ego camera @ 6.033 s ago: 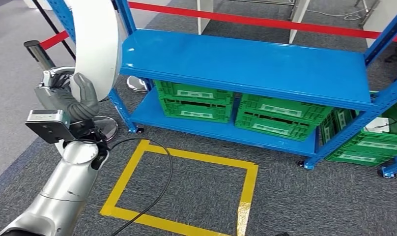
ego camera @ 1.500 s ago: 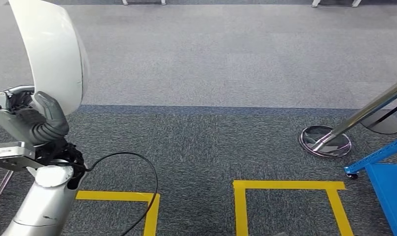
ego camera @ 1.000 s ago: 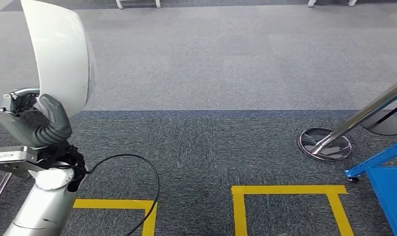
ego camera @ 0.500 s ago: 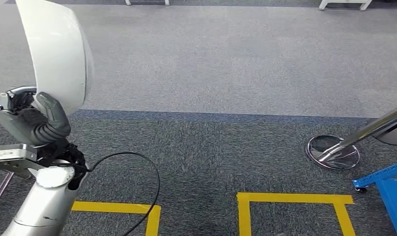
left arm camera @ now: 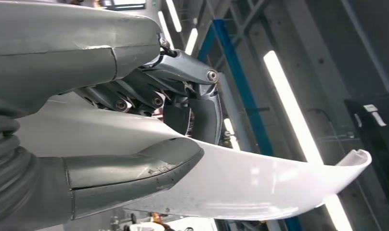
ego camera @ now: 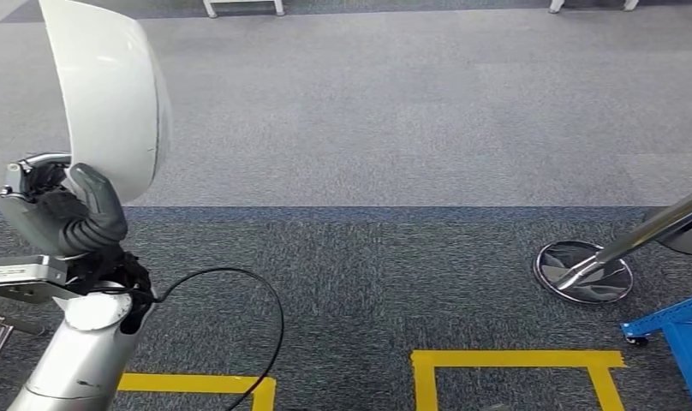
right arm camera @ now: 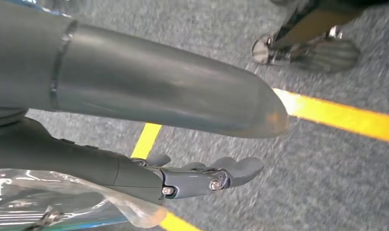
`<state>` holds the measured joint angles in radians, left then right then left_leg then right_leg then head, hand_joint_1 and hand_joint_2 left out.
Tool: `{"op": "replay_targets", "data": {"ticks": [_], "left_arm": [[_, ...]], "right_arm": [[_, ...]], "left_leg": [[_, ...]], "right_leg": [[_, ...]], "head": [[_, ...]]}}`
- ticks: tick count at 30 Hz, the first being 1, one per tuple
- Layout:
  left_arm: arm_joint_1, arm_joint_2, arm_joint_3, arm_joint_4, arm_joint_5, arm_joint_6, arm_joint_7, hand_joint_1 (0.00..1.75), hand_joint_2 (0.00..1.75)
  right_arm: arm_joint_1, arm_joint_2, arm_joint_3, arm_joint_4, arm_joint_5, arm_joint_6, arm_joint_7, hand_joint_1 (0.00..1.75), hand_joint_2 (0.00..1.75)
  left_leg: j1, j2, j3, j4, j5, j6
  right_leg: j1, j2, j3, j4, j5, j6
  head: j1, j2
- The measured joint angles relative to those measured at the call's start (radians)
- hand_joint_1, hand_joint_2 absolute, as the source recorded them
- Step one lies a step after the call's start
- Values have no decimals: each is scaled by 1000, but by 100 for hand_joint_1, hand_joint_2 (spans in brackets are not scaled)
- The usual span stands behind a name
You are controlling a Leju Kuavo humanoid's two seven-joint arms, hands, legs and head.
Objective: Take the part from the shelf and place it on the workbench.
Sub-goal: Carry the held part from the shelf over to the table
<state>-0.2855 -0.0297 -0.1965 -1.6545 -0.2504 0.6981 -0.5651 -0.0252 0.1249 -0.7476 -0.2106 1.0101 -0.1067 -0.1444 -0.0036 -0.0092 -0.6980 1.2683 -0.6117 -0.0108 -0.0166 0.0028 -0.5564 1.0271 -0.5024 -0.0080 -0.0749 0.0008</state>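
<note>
The part (ego camera: 111,94) is a large white curved shell, held upright at the left of the head view. My left hand (ego camera: 64,218) grips its lower edge, thumb on the near face and fingers behind. In the left wrist view the white part (left arm camera: 260,183) runs out between the thumb and fingers of the left hand (left arm camera: 130,168). My right hand (right arm camera: 135,86) hangs over the carpet with its fingers (right arm camera: 202,175) stretched out and nothing in it. The blue shelf (ego camera: 681,330) shows just as a corner at the lower right.
Grey carpet lies ahead. A chrome stanchion base (ego camera: 584,271) with its leaning pole (ego camera: 659,227) stands at the right. Yellow tape squares (ego camera: 514,360) mark the floor near my feet. A black cable (ego camera: 257,291) loops off my left arm. White furniture legs (ego camera: 240,8) stand far ahead.
The camera has turned away from the blue shelf that faced me six seconds ago. Over the last second the floor marks slid slightly down the picture. My left hand still holds the part.
</note>
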Motion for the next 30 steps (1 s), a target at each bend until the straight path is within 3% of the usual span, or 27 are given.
{"op": "replay_targets", "data": {"ticks": [3,4,5,8,9,12,13,14,15,17,19,20,22,24,28,29,30], "left_arm": [[1,-4,6,1,-16,0,-12,175,175],[1,-5,8,1,-19,0,-14,175,175],[2,-8,10,1,-21,0,-15,175,175],[-1,-16,13,1,-23,0,-15,175,175],[-3,-19,15,1,-23,0,-16,175,175],[-4,-27,19,1,-23,0,-17,175,175],[-3,-29,19,1,-23,0,-17,175,175],[-2,-29,20,1,-23,0,-18,175,175],[-1,-30,21,1,-23,0,-18,175,175],[-1,-31,24,1,-23,0,-19,175,175],[-1,-33,26,1,-23,0,-19,175,175],[-1,-35,26,1,-23,0,-20,175,175],[0,-36,28,1,-23,0,-21,175,175],[0,-36,29,1,-23,0,-23,175,175],[4,-36,32,1,-22,0,-25,175,175],[5,-36,33,1,-22,0,-25,175,175],[6,-36,34,1,-22,0,-25,175,175]], "right_arm": [[1,1,0,0,5,0,0,0,0],[0,1,0,0,7,-1,0,0,0],[-1,2,0,0,8,-1,0,0,0],[-3,2,0,0,11,-1,-1,0,0],[-4,2,0,0,12,-1,-2,0,0],[-6,2,0,0,15,-1,-2,0,0],[-5,2,0,0,16,-1,-2,0,0],[-4,2,0,0,17,-1,-2,0,0],[-3,2,0,0,18,-1,-2,0,0],[-3,2,0,0,21,-1,-3,0,0],[-2,1,0,0,24,-2,-3,0,0],[-2,1,0,0,25,-2,-4,0,0],[-1,2,0,0,27,-2,-5,0,0],[-2,3,0,0,27,-2,-6,0,0],[-1,3,0,0,27,-2,-9,0,0],[-1,3,0,0,27,-2,-9,0,0],[-1,3,0,0,27,-2,-9,0,0]], "left_leg": [[-3,0,25,-177,160,16],[-6,1,29,-212,193,21],[-8,0,30,-226,203,24],[-8,-2,44,-238,205,34],[-6,-1,50,-243,204,39],[-6,0,57,-247,197,52],[-7,0,58,-247,194,54],[-7,-4,60,-247,192,55],[-7,-10,63,-246,189,54],[-7,-23,68,-243,184,47],[-8,-35,65,-236,180,38],[-9,-42,63,-234,180,33],[-7,-56,61,-235,183,24],[-7,-48,50,-209,164,14],[2,-7,-45,12,56,-5],[5,-4,-56,38,53,-7],[6,-1,-47,23,69,-8]], "right_leg": [[2,4,30,1,-25,7],[3,5,32,1,-33,12],[4,6,32,2,-39,18],[1,5,32,6,-60,35],[1,4,22,31,-78,39],[2,4,-79,209,-155,45],[1,3,-114,259,-165,46],[1,3,-134,275,-154,47],[1,4,-134,254,-124,48],[-2,22,-89,129,-41,46],[-5,46,-44,30,-1,42],[-5,52,-34,13,1,39],[-3,38,-28,9,3,30],[-6,20,-22,3,5,19],[-5,-19,-16,0,2,6],[-5,-29,-15,0,0,6],[-5,-39,-13,0,-1,7]], "head": [[0,0],[0,0],[0,0],[1,0],[2,0],[5,0],[5,0],[5,0],[5,0],[6,0],[5,0],[5,0],[5,0],[2,0],[-4,0],[-4,0],[-4,0]]}}
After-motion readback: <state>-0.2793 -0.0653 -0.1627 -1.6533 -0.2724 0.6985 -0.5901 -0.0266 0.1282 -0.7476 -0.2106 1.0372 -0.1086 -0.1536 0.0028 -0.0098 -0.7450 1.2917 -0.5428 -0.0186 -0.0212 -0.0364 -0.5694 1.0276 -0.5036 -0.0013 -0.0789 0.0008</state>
